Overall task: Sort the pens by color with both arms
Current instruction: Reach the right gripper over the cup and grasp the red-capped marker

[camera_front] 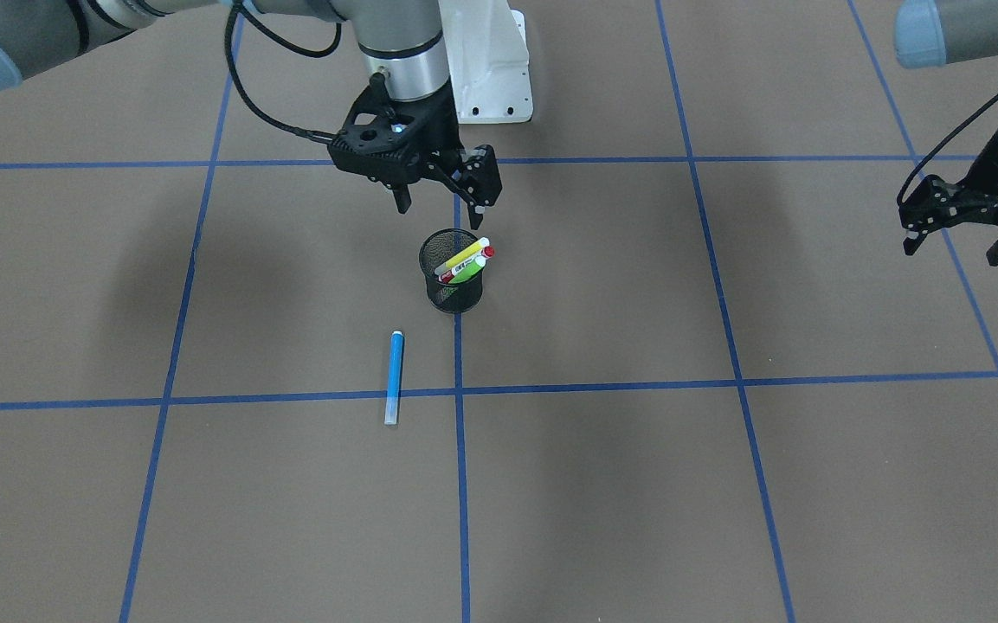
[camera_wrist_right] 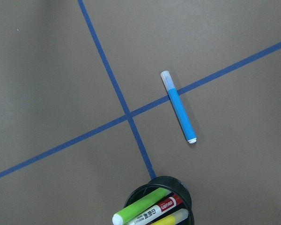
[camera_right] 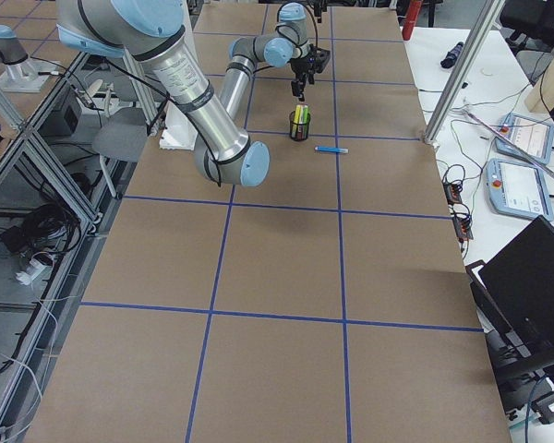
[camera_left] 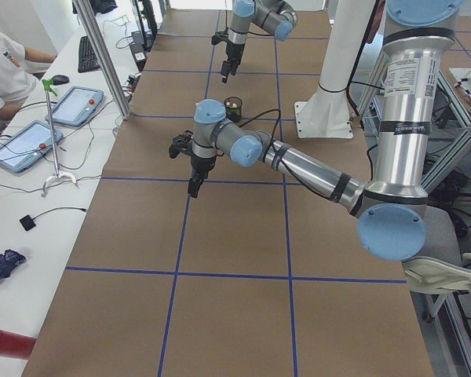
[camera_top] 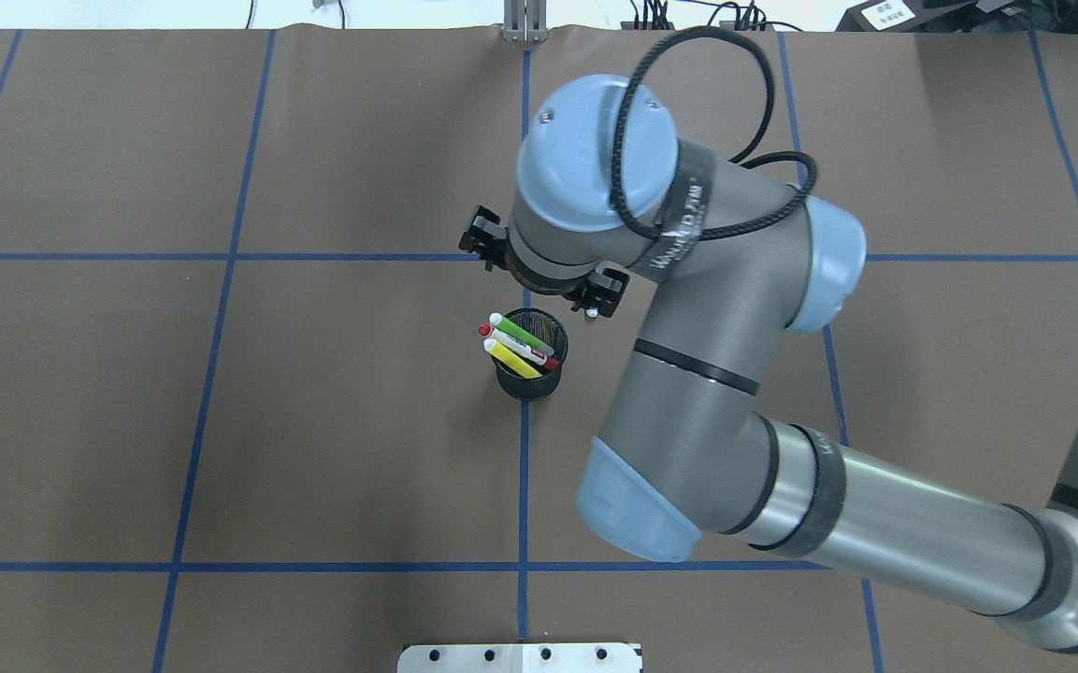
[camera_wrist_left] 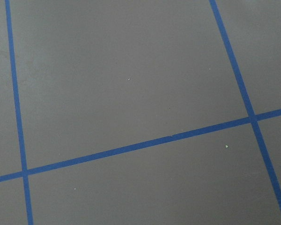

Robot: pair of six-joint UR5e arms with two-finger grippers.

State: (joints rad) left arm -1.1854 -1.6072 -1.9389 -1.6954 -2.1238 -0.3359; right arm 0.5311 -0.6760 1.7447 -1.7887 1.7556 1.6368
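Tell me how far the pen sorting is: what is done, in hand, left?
Done: the blue pen lies on the table, out of the mesh cup. In hand: nothing; the right end effector hangs open, raised near the cup, the left end effector is open far aside. Left: the green pen, the red-capped pen and the yellow pen, all in the cup.

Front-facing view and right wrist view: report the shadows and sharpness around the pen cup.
Front-facing view: soft, diffuse shadows on the table, no glare; cup and blue pen crisp. Right wrist view: even light, print visible on the white pen, cup cropped by the bottom edge.
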